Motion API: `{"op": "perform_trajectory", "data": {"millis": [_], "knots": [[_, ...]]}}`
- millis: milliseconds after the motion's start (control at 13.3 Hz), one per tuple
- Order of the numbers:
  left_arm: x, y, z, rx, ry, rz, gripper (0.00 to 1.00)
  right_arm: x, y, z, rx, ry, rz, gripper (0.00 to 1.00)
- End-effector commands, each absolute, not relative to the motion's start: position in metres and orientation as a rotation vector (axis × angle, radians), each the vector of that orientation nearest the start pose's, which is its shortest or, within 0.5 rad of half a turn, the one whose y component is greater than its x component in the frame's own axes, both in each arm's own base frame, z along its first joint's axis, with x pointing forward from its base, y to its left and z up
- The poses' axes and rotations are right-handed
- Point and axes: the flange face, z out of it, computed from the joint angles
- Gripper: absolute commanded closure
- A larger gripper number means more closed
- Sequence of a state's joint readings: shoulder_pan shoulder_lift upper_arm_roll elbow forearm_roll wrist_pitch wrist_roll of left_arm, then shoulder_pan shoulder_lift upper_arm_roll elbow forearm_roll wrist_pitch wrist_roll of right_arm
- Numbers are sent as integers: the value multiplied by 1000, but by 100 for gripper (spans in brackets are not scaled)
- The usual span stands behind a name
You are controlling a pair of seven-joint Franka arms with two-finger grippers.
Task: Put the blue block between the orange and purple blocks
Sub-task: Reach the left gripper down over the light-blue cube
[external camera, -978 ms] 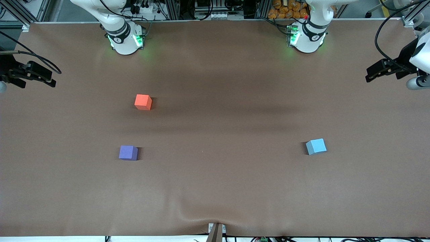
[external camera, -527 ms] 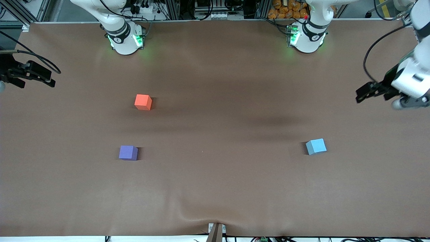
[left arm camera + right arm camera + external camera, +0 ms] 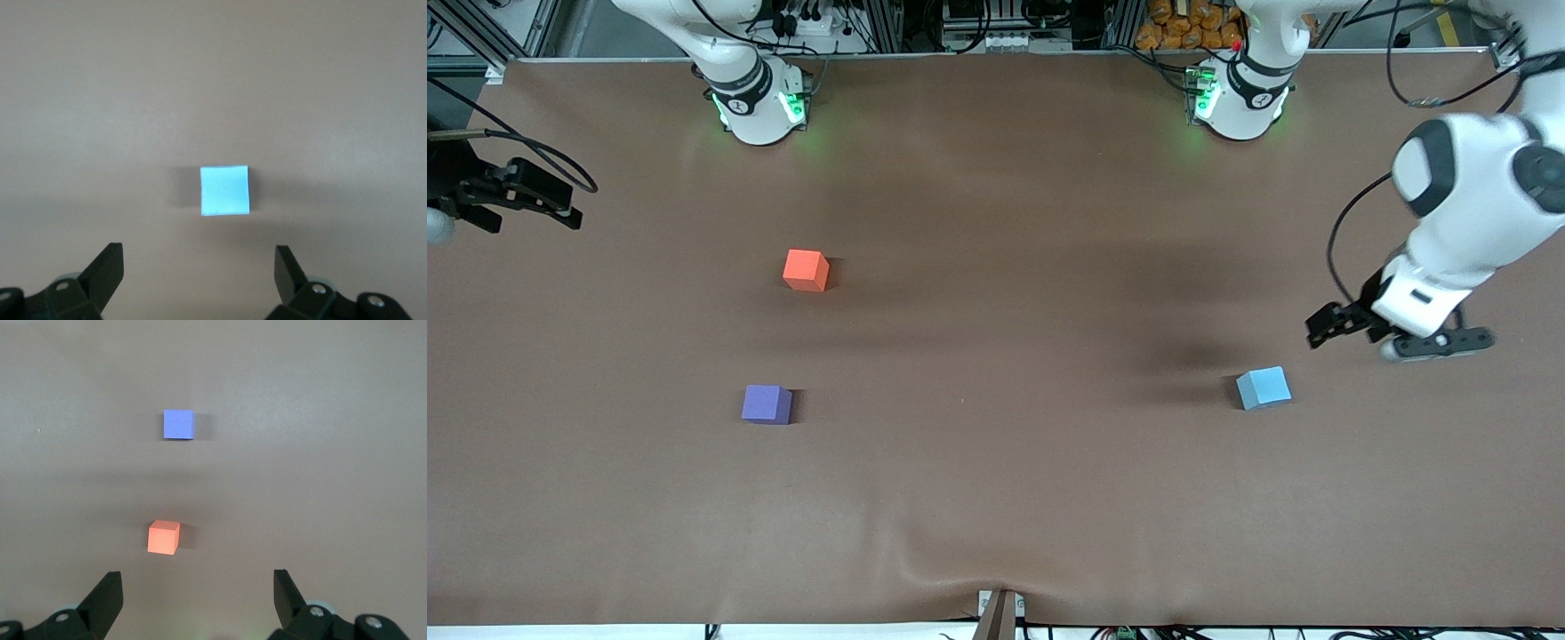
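Reading my front view as a clock, I have the orange block [image 3: 805, 269] at one o'clock from the purple block [image 3: 767, 404]. The blue block [image 3: 1263, 388] is well apart at three o'clock. The left gripper [image 3: 1325, 327] hangs at two o'clock of the blue block. The right gripper [image 3: 560, 204] waits at ten o'clock of the orange block.

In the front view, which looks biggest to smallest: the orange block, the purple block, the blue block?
1. blue block: looks slightly largest.
2. purple block.
3. orange block.
The differences are tiny; they look like same-size cubes, so camera nearness and turn may explain them.

Robot lab: aluminium frames [image 3: 889, 22], cables [image 3: 800, 18]
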State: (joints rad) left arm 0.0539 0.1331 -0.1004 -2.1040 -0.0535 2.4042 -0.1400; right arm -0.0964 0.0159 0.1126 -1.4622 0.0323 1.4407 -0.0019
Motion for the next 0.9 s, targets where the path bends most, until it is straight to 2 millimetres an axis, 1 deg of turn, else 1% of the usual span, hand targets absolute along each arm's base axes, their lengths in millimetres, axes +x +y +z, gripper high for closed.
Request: {"op": "perform_trajectory", "data": {"millis": [0, 151, 226, 301, 452, 527, 602, 677, 753, 828], "knots": [[587, -31, 319, -3213, -228, -281, 0, 540, 10, 660, -3128, -27, 51, 0], [593, -33, 281, -3214, -232, -315, 0, 540, 10, 660, -3128, -24, 51, 0], [594, -30, 262, -3214, -247, -308, 0, 540, 10, 660, -3128, -24, 51, 0], [594, -28, 250, -3215, -255, -301, 0, 540, 10, 660, -3129, -36, 48, 0], [593, -33, 247, -3217, -273, -292, 0, 541, 5, 661, -3122, -23, 43, 0], [594, -32, 242, -3218, -275, -279, 0, 541, 6, 662, -3129, -17, 39, 0], [596, -36, 238, -3221, -258, -274, 0, 541, 6, 663, -3126, -12, 34, 0], [597, -46, 233, -3225, -243, -265, 0, 541, 7, 664, -3128, -15, 31, 0], [597, -51, 232, -3228, -233, -264, 0, 541, 6, 666, -3117, -14, 26, 0], [597, -50, 232, -3227, -237, -264, 0, 541, 7, 666, -3119, -14, 24, 0]]}}
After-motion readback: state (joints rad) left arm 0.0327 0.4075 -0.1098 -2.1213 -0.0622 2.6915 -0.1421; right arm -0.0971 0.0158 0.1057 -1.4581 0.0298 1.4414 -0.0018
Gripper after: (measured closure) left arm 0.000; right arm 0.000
